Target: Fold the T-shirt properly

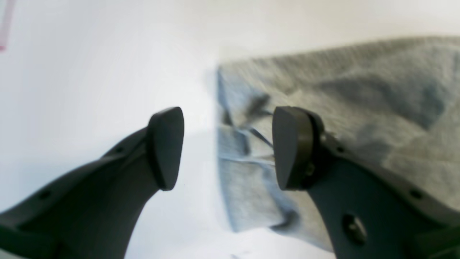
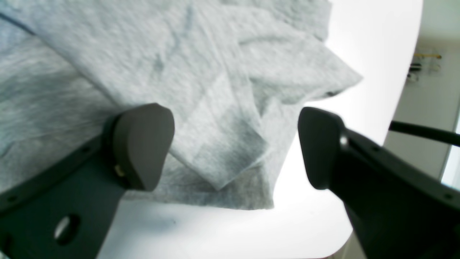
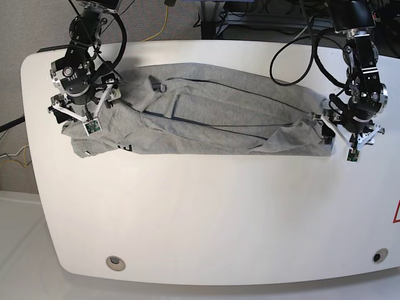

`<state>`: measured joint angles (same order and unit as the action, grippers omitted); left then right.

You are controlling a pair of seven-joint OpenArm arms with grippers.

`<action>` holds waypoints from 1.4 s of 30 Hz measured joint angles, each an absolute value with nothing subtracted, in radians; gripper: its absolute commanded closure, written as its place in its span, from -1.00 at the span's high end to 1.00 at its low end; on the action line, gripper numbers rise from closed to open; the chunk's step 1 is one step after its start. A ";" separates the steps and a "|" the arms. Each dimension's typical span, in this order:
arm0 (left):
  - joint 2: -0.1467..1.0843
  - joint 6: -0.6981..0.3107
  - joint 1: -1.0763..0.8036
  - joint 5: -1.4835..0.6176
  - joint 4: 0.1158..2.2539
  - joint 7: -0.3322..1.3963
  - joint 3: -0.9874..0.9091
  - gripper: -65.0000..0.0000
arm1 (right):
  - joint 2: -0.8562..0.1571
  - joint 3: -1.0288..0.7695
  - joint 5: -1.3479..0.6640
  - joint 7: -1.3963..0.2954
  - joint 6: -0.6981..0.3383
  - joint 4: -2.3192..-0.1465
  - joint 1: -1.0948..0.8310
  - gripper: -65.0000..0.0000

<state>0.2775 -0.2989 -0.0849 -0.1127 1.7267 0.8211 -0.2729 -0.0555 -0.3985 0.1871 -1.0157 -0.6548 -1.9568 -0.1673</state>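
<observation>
The heather-grey T-shirt (image 3: 206,119) lies stretched in a long, creased band across the far half of the white table (image 3: 206,212). A bit of black lettering (image 3: 128,148) shows at its front left edge. My right gripper (image 3: 80,115) hovers over the shirt's left end. In the right wrist view this gripper (image 2: 230,147) is open, with folded layers of the T-shirt (image 2: 201,108) below the gap and nothing pinched. My left gripper (image 3: 342,132) is at the shirt's right end. It (image 1: 226,147) is open too, and the T-shirt's edge (image 1: 244,172) runs under the gap.
Black cables (image 3: 300,56) hang over the table's back right. The table's rounded edge (image 2: 402,108) lies close beside the right gripper. Two round holes (image 3: 114,262) sit near the front edge, and a red mark (image 3: 396,212) is at the right edge.
</observation>
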 measured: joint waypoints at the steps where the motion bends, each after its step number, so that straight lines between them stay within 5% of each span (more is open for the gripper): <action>1: 0.277 -0.298 -0.079 -0.099 1.728 0.822 -0.273 0.15 | -0.051 -0.397 0.187 -1.017 -0.654 -1.957 -0.167 0.57; 31: 0.273 -0.303 -0.129 -0.030 1.730 0.811 -0.323 0.15 | -0.007 -0.283 0.187 -0.933 -0.648 -1.809 -0.149 0.50; 35: 0.290 -0.295 -0.148 -0.016 1.730 0.823 -0.353 0.15 | -0.009 -0.283 0.183 -0.908 -0.648 -1.774 -0.146 0.13; 40: 0.320 -0.302 -0.146 -0.022 1.729 0.820 -0.354 0.15 | -0.005 -0.279 0.168 -0.860 -0.652 -1.737 -0.142 -0.93; 42: 0.319 -0.302 -0.143 -0.023 1.729 0.815 -0.367 0.15 | -0.002 -0.279 0.168 -0.827 -0.651 -1.720 -0.142 -1.00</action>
<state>0.3195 -0.3023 -0.1432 -0.0231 1.7290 0.8146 -0.3668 -0.0025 -0.2794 0.1677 -0.8268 -0.6506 -1.7199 -0.1425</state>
